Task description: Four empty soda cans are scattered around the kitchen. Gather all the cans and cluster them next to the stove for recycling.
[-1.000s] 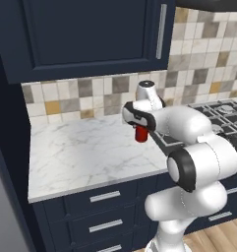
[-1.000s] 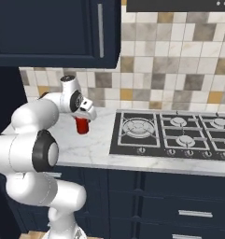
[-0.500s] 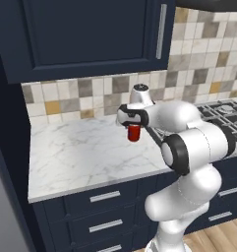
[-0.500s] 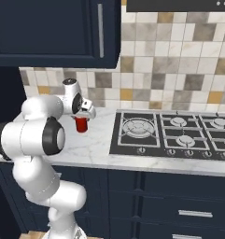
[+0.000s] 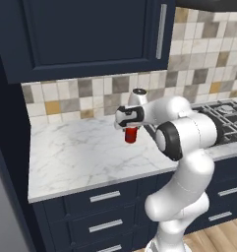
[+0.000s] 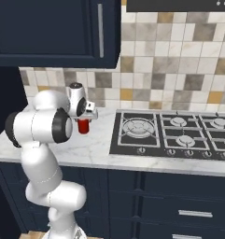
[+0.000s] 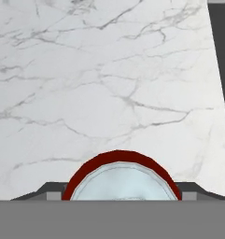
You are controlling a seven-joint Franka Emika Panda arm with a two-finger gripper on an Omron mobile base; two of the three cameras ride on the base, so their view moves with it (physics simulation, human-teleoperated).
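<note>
Red soda can (image 7: 121, 175) in pincer (image 5: 131, 129), silvery top seen from above.

The small cylindrical soda can (image 5: 132, 134) hangs in the two-finger gripper (image 5: 130, 129) above the white marble counter (image 5: 80, 152), to the left of the black gas stove (image 6: 170, 134). Behind them stands the mosaic tile wall (image 6: 179, 79), with the navy wall cabinet (image 5: 85, 34) above.

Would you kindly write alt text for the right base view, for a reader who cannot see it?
A white robot arm holds a red soda can in its gripper above a white marble counter, just left of a black gas stove. Behind are a multicoloured tile wall and a navy upper cabinet.
</note>
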